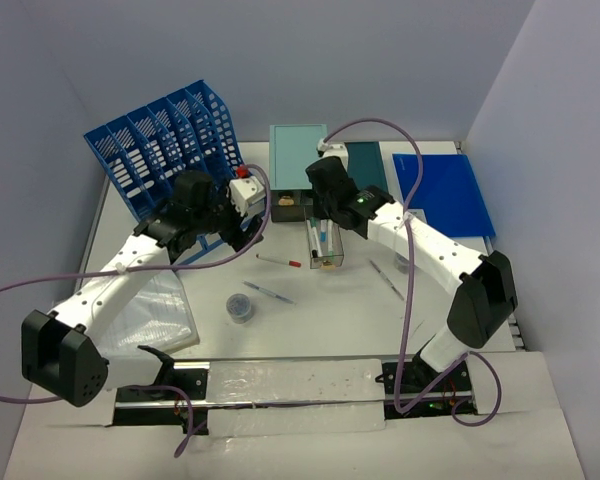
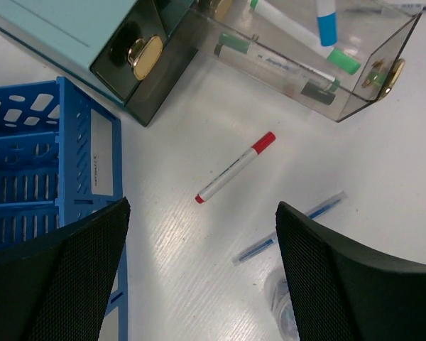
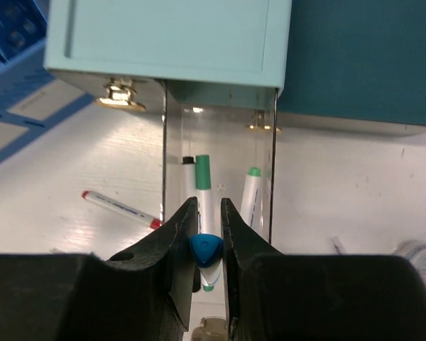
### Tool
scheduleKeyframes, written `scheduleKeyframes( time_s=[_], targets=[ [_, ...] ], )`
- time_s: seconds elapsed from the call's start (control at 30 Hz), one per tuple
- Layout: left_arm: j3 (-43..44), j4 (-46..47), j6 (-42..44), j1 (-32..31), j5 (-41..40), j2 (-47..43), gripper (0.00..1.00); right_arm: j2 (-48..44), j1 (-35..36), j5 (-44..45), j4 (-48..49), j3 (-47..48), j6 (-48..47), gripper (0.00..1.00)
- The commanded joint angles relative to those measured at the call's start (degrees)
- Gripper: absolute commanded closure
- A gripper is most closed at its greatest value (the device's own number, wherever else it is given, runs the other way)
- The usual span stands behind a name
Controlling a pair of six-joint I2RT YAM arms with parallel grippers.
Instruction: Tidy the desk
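The right end effector (image 3: 209, 213) is closed on a white marker with a blue cap (image 3: 206, 250), above the pulled-out transparent plastic drawer (image 2: 355, 96). To do this step well, I think it should descend between the drawer walls without touching them. Only then should it release, so that the marker falls flat beside the green-capped markers (image 3: 203, 177). The left end effector (image 2: 202, 213) is wide open and holds nothing.

The large flat white matte tabletop (image 1: 320, 325) lies under both arms. A white marker with a red cap (image 2: 234, 168) and a thin blue pen (image 2: 291, 226) lie loose on it.
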Motion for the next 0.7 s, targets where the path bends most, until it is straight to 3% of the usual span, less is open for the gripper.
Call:
scheduleKeyframes(
  time_s=[0.0, 0.1, 0.17, 0.4, 0.67],
  targets=[
    [-0.21, 0.26, 2.73, 0.26, -1.88, 2.32, 0.10, -0.41, -0.26, -0.26, -1.45, -1.15, -0.33, 0.75],
    [0.64, -1.27, 4.47, 0.20, -2.17, 6.70, 0.12, -0.51, -0.19, -0.30, -2.22, -1.14, -0.56, 0.36],
    [1.04, -1.42, 5.20, 0.20, -1.97, 8.94, 0.14, -0.82, -0.26, 0.04, -2.45, -0.79, -1.01, 0.26],
    [4.37, -1.06, 7.80, 0.20, 2.84, 18.34, 0.18, -4.48, -0.26, -0.49, -1.24, -2.31, -1.41, 0.23],
    [7.66, -2.54, 18.49, 0.00, 7.98, 26.16, 0.22, -10.58, -0.26, -0.89, 2.28, -9.29, -1.17, 0.23]
  ],
)
